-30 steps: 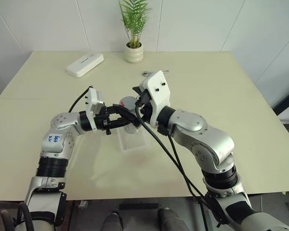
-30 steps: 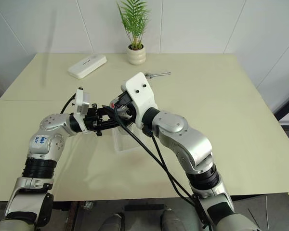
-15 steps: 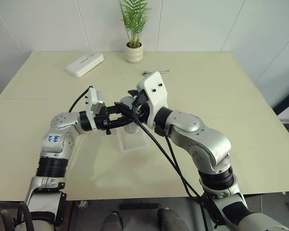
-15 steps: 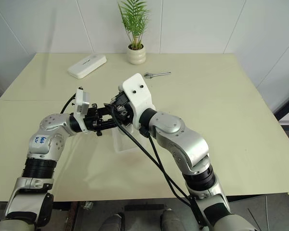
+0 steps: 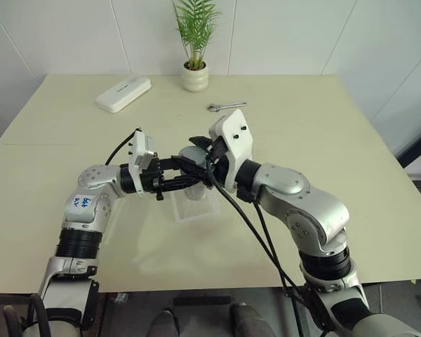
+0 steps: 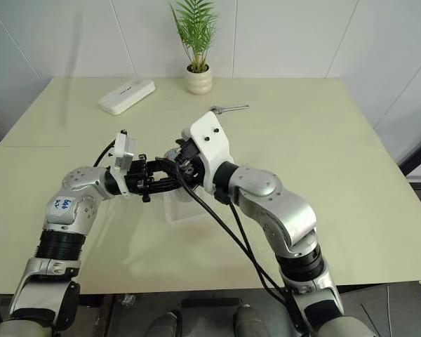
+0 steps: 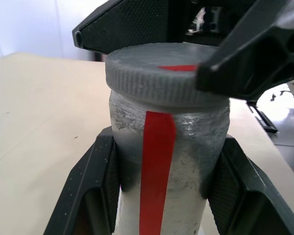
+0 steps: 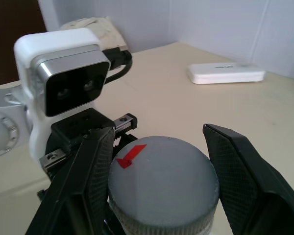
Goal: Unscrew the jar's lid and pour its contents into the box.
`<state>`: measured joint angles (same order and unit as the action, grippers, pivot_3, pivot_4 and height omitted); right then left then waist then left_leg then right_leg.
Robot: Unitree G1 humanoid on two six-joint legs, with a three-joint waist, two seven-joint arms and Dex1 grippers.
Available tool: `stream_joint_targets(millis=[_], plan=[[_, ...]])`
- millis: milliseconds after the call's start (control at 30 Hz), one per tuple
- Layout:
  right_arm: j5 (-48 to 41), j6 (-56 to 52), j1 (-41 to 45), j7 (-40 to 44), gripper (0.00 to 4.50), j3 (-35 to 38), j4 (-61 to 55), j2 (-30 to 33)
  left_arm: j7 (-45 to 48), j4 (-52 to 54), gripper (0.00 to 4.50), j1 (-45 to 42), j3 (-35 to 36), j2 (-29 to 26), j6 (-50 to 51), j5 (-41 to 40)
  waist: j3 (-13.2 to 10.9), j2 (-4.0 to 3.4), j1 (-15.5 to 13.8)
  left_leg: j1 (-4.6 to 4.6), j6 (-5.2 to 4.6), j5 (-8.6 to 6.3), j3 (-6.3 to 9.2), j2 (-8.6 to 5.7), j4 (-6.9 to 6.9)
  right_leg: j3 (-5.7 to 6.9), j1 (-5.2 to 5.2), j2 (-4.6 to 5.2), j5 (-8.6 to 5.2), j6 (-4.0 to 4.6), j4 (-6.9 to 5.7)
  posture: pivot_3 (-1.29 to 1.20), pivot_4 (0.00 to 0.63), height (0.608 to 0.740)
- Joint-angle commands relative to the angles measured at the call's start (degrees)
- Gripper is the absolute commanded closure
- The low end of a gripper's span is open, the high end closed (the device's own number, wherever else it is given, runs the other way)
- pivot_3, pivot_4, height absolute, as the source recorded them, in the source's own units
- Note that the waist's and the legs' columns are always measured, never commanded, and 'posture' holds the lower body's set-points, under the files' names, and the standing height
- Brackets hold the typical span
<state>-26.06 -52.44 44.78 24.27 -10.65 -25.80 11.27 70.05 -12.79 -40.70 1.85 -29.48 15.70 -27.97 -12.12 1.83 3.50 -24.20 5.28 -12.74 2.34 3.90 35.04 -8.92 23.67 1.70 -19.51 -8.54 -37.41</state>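
Observation:
The silvery jar point(image 7: 186, 196) with a red stripe stands upright just above the clear box point(image 5: 203, 210) in the middle of the table. My left gripper point(image 7: 166, 147) reaches in level from the left and is shut on the jar's body, one finger on each side. The grey lid point(image 8: 171, 186) with a red mark sits on the jar. My right gripper point(image 8: 159, 147) comes from the right and is open around the lid. The contents are hidden inside the jar.
A white oblong device point(image 5: 123, 94) lies at the back left. A potted plant point(image 5: 195, 76) stands at the back centre, and a metal wrench point(image 5: 226, 107) lies beyond the grippers. The pale table point(image 5: 351, 140) has free room on both sides.
My right gripper's fingers have opened off the lid and its wrist has turned. The left gripper has kept the jar in place.

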Motion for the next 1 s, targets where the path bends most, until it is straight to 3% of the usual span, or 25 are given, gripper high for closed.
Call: stream_joint_targets(millis=[33, 667, 1000], plan=[[-6.27, 3.14, 1.91, 10.27, 1.95, -1.34, -4.71, 1.59, 0.62, -3.77, 2.54, -3.66, 2.35, -0.62, -1.57, -0.65, 0.0, 0.0, -0.05, 0.0, 0.0, 0.0, 0.0, 0.0, 0.01, 0.0, 0.0, 0.0, 0.0, 0.0, 0.0, 0.0, 0.15, 0.74], [-10.71, 8.25, 3.99, 30.37, 1.95, -1.09, -2.69, 6.91, 10.04, -14.25, 2.54, -8.49, -0.42, -0.3, -6.1, 0.68, 0.0, 0.0, -0.07, 0.0, 0.0, 0.0, 0.05, 0.0, 0.03, 0.03, 0.0, -0.02, 0.0, 0.0, -0.01, 0.0, 0.15, 0.74], [-9.27, 8.89, 4.54, 31.97, 1.95, -1.36, -0.62, 7.53, 11.82, -13.13, 2.54, -9.18, -1.24, -0.51, -4.88, -0.04, -0.01, -0.01, 0.0, 0.0, -0.01, 0.0, 0.06, 0.0, 0.01, 0.03, 0.0, -0.02, 0.0, 0.0, -0.01, 0.0, 0.15, 0.74]])
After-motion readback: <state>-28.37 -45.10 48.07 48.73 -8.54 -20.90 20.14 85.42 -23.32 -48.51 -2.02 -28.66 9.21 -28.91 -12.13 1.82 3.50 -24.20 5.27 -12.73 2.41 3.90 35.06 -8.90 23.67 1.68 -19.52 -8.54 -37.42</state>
